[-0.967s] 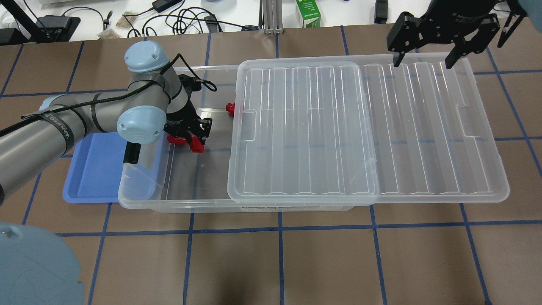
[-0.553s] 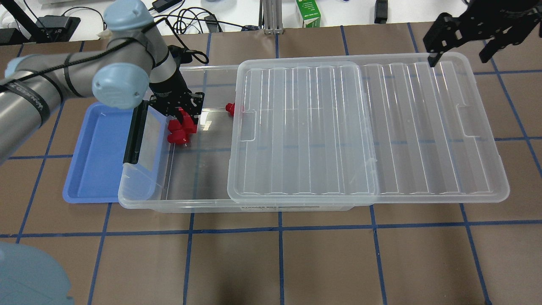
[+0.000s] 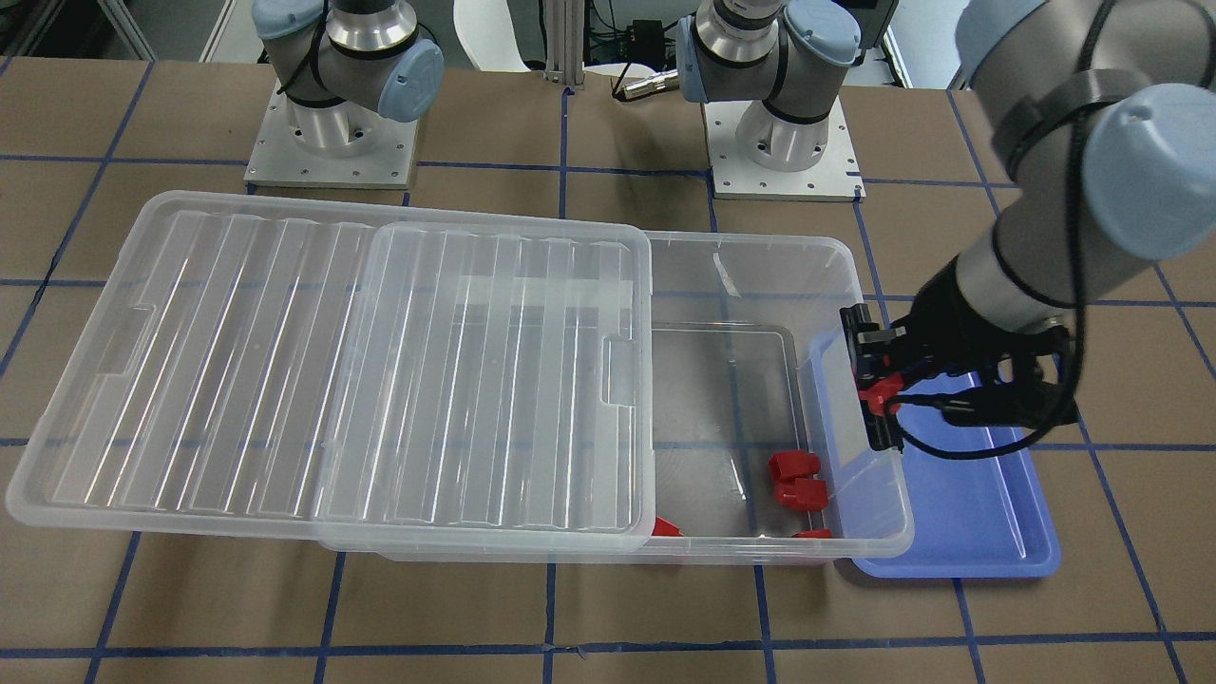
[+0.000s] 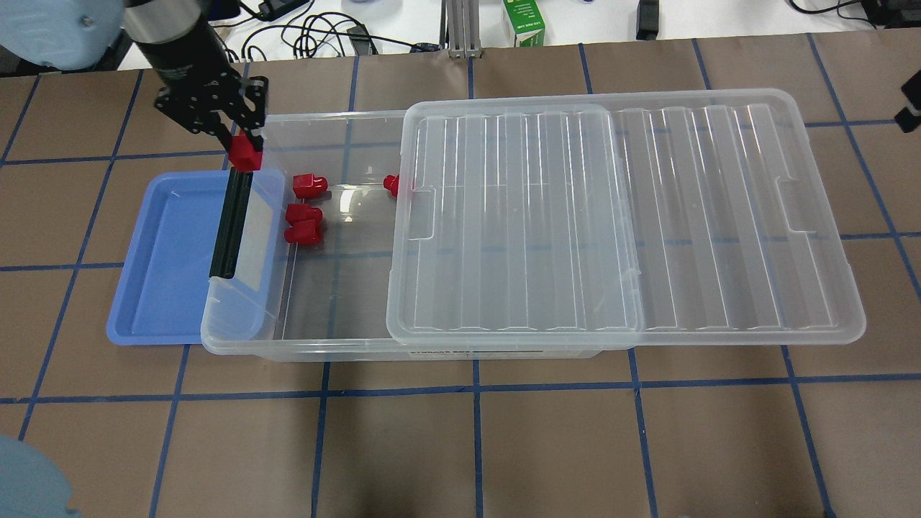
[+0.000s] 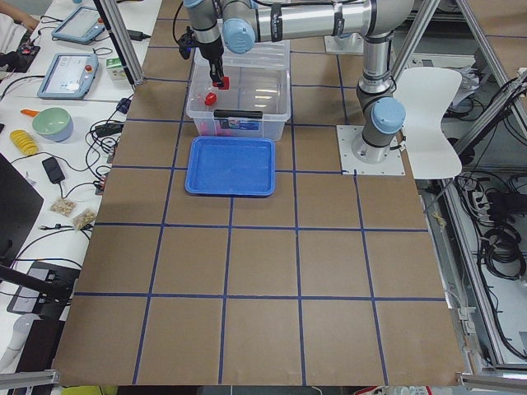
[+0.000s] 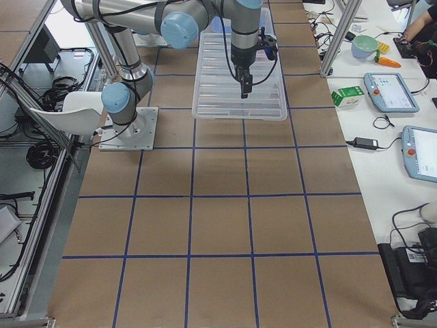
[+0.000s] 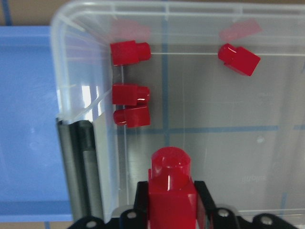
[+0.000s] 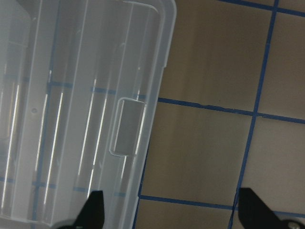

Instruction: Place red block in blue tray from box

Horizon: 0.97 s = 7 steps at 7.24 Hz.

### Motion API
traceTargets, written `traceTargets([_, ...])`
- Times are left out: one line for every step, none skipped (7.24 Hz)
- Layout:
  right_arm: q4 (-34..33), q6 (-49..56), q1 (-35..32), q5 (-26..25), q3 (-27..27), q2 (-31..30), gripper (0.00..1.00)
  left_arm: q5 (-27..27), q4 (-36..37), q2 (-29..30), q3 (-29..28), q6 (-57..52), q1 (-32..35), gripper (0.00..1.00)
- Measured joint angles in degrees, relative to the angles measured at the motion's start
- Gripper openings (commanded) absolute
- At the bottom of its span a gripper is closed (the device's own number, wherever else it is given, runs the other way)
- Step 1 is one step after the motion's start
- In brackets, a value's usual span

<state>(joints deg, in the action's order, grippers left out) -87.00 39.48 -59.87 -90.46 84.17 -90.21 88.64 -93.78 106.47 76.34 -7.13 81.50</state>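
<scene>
My left gripper (image 4: 243,147) is shut on a red block (image 4: 245,155) and holds it in the air over the box's far left corner, right by the blue tray (image 4: 167,259). The wrist view shows the held block (image 7: 171,188) between the fingers, above the box's floor, beside the end wall. Several more red blocks (image 4: 304,213) lie in the open end of the clear box (image 4: 331,316). The tray lies against the box's short side with the black latch bar (image 4: 229,223). My right gripper (image 8: 174,210) is open and empty, high over the lid's right end.
The ribbed clear lid (image 4: 619,216) is slid to the right, covering most of the box and overhanging its right end. One red block (image 4: 392,185) lies at the lid's edge. A green carton (image 4: 524,21) and cables lie beyond the table's far edge.
My left gripper has risen out of the box with a red block and moved back and left toward the tray. My right gripper has moved right, almost out of the overhead view.
</scene>
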Motion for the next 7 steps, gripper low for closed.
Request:
traceTargets([-0.3,1.8,2.5,0.3,0.5,0.4,1.0,0.5,-0.8,0.0,-0.3,-4.6,-4.3,0.0])
traceTargets([-1.4,2.2,3.6,0.4,2.0,1.3,1.0,1.2,-1.0,0.5,0.0,-8.5,-8.3,0.0])
traceTargets([-4.9,2.3,3.9,0.4,4.7,2.9,1.0,2.0,-0.7,1.4,0.7,-11.7,-10.8,0.0])
traceTargets([-11.2,2.3,4.1,0.2,9.0,4.9,1.0,2.4,1.2,2.6,2.3,-14.3,-12.0,0.0])
traceTargets([-17.7,2.2,4.1,0.1,13.6,6.0,1.0,2.6,4.7,3.9,4.6,-15.4,-12.6,0.0])
traceTargets([-22.3,2.1,4.1,0.1,17.1,6.3,1.0,2.7,8.0,5.0,7.0,-15.8,-13.1,0.0])
traceTargets([-24.2,1.1,4.0,0.3,18.9,6.3,1.0,2.8,10.2,6.1,9.0,-15.9,-13.7,0.0])
